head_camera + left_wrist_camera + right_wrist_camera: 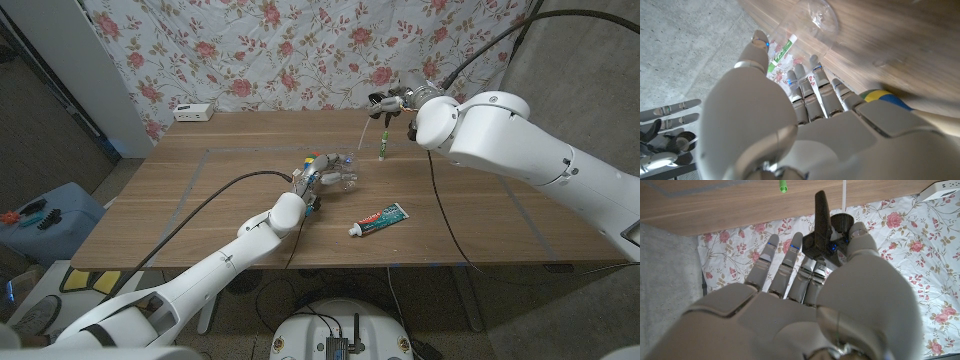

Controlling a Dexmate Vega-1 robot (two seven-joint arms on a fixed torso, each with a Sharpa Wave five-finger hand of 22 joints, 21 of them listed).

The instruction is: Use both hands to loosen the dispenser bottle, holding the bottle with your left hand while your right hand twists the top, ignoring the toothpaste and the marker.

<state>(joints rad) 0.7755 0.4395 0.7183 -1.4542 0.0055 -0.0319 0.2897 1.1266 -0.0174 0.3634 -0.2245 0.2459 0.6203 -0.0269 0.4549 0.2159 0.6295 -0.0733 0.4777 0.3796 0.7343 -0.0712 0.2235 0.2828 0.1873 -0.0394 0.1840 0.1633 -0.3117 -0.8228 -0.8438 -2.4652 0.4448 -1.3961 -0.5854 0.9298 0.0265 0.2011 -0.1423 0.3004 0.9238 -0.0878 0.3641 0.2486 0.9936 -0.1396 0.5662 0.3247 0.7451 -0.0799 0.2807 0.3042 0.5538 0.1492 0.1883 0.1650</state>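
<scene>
The clear dispenser bottle [343, 170] sits mid-table, held at its near side by my left hand [318, 180]. In the left wrist view the thumb and fingers of that hand [790, 115] reach around the see-through bottle [812, 20]. My right hand [408, 100] is raised above the table's far right part and pinches the black pump top [383, 101], whose white dip tube [363, 130] hangs free, clear of the bottle. The right wrist view shows the pump top [822, 230] between the thumb and fingers of the right hand [805, 305].
A green marker [383, 148] stands under the raised right hand. A toothpaste tube [380, 219] lies nearer the front edge, right of the bottle. A white power strip [195, 112] sits at the back left. Floral cloth hangs behind the table [200, 220].
</scene>
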